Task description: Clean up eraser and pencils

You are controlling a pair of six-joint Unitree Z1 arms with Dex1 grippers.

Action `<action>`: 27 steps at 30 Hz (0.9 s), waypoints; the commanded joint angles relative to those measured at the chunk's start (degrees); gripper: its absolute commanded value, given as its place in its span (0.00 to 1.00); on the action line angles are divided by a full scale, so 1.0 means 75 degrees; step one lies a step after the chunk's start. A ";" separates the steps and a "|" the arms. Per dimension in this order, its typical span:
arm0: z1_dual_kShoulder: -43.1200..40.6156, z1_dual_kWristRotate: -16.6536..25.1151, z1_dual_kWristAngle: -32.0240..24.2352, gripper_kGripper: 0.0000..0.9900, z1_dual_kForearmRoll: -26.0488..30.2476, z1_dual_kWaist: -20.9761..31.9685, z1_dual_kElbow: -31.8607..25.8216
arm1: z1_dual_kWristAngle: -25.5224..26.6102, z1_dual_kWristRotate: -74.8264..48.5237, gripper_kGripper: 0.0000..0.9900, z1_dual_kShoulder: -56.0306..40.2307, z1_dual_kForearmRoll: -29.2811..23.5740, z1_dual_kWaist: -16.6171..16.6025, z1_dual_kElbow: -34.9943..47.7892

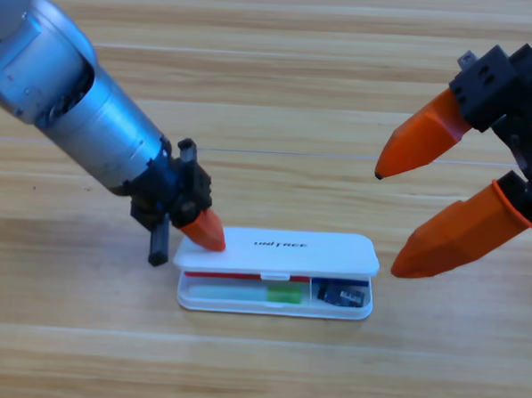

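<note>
The white case [331, 311] lies at the table's middle, its lid [281, 251] hanging low over the tray and leaving only a front strip open. In that strip sit a pale pencil with a green end and a small dark blue eraser. My left gripper [207, 232] points down at the lid's left end, one orange jaw tip touching the lid's corner. My right gripper [388, 225] hovers open just right of the case, its two orange jaws spread wide with nothing between them.
The left arm's grey body [75, 100] slants in from the upper left corner. The right arm's black wrist [513, 87] fills the upper right edge. Bare wooden table [257, 368] surrounds the case.
</note>
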 commanded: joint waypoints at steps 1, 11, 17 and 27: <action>-0.0005 0.0056 -0.0120 0.00 -0.0052 -0.0394 0.0271 | 0.0100 0.0029 0.94 0.0296 -0.0262 0.0103 0.0201; 0.0159 0.0138 -0.0108 0.00 -0.0509 -0.0464 0.0622 | 0.0100 0.0029 0.94 0.0355 -0.0262 0.0138 0.0201; 0.0382 0.0208 -0.0062 0.00 -0.0849 -0.0464 0.0810 | 0.0100 0.0029 0.94 0.0367 -0.0262 0.0138 0.0201; 0.0557 0.0255 0.0020 0.00 -0.1248 -0.0476 0.1079 | 0.0100 0.0029 0.94 0.0378 -0.0262 0.0138 0.0201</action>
